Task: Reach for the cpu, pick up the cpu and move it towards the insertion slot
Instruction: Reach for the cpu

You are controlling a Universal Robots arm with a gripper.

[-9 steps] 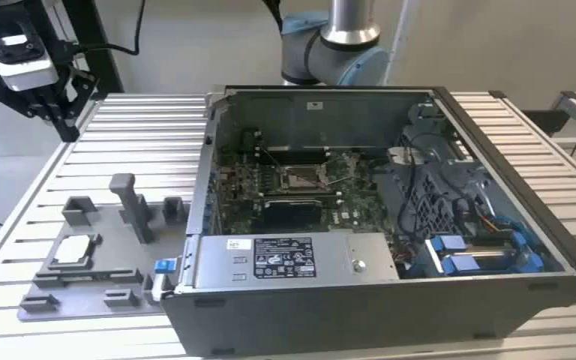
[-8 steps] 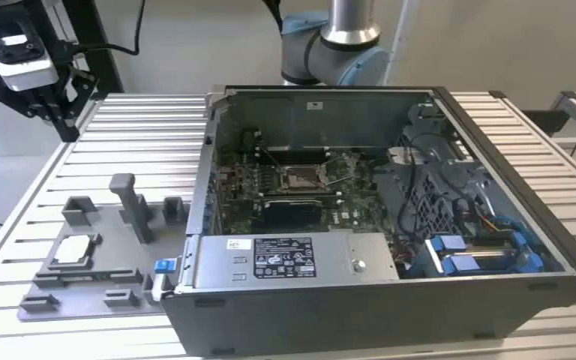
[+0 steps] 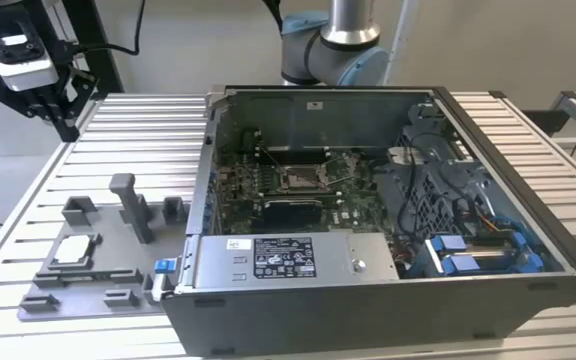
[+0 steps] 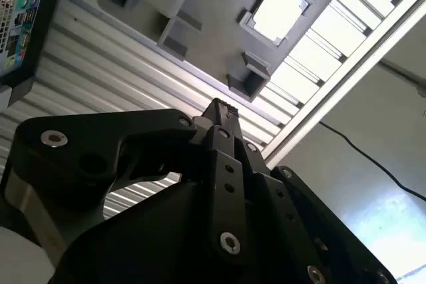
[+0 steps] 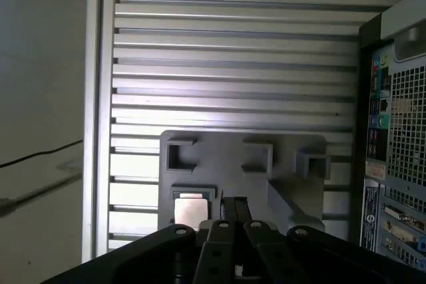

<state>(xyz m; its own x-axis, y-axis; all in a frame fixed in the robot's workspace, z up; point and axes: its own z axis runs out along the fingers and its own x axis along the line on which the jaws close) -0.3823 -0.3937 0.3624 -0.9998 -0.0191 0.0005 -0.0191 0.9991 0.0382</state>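
The cpu [image 3: 76,251] lies flat in a square pocket of the grey tray [image 3: 118,259]. The tray sits by the tabletop's [image 3: 138,142] edge on the exterior view's left, toward the near corner and just beside the open case [image 3: 388,315]. The cpu is square, so I have no long axis to line up with.

My gripper [image 3: 48,109] hangs high over the far corner on that same side, well apart from the cpu. From the fingers [image 5: 228,209], the cpu lies below and toward the near edge. In the first wrist view it shows just off the fingertips' line, not under it. The fingers look pressed together, with nothing between them.

The slot [image 3: 303,176] sits inside the case on the green board, its dark centre bare.
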